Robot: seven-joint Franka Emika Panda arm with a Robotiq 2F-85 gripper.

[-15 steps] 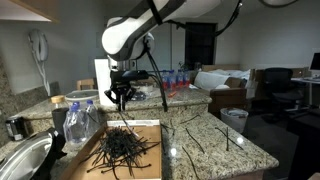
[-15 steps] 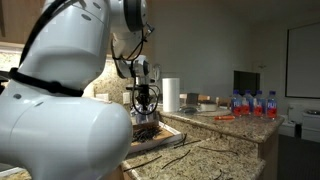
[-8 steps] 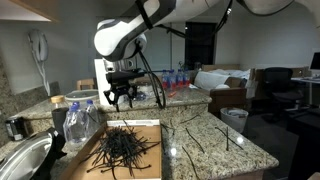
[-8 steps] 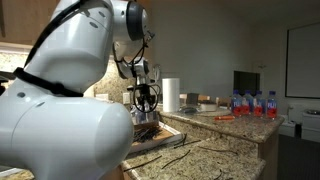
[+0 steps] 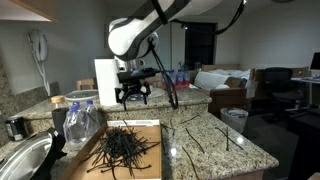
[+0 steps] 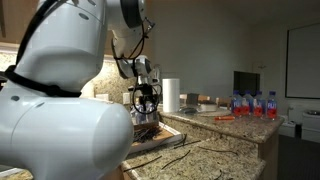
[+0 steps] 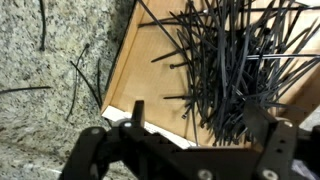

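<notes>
The gripper hangs with its jaws spread wide and empty, above a pile of black cable ties lying in a shallow cardboard box on the granite counter; a few loose ties lie on the stone beside the box

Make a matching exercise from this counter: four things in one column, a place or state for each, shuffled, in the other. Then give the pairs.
Things:
1. pincer
2. pile of black ties
3. stray ties
4. paper towel roll

Places and states:
A. lying loose on the granite counter
B. white, standing upright
C. open, hanging over the cardboard box
D. heaped in the cardboard box

Pairs: 1-C, 2-D, 3-A, 4-B
</notes>
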